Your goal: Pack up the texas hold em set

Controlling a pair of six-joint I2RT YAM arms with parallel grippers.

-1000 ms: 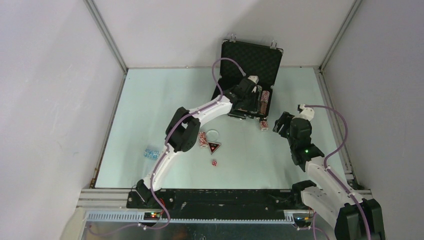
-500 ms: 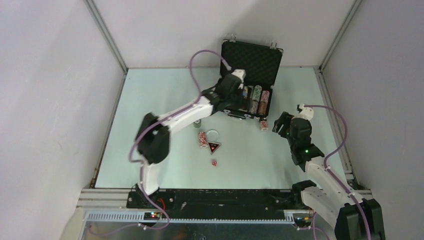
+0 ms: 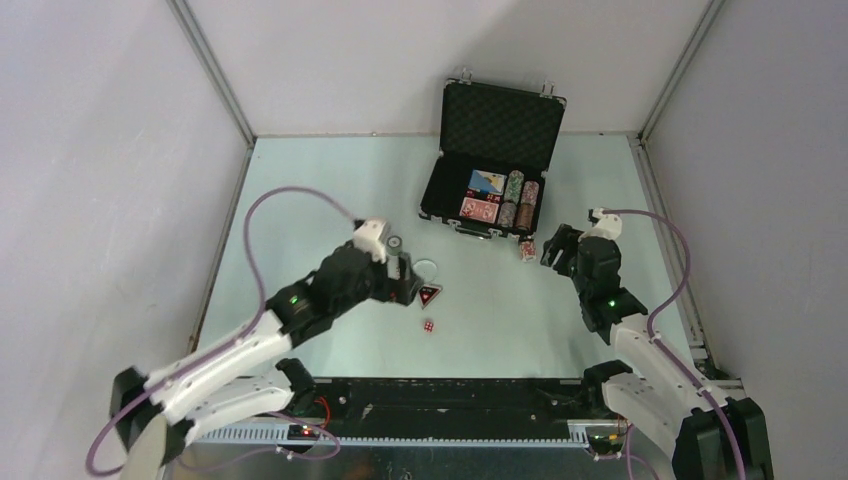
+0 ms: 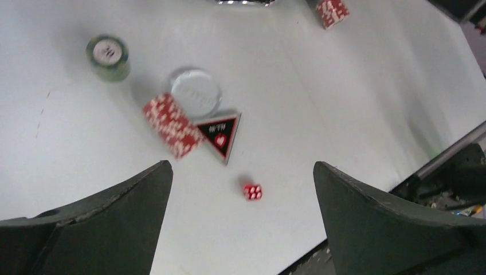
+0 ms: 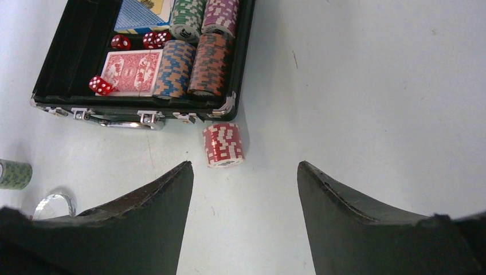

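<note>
Red striped chip stack sits just beside the open case. It is wrapped and holds together, so squeeze its round sides. Left gripper and right gripper hang spread, empty.

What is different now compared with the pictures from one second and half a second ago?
The left arm drew back from the open case toward its base; the left gripper now hangs open above the lying red chip stack, the triangular token and the red die. The right gripper, open, barely shifted; the red stack beside the case and those loose pieces stayed.
</note>
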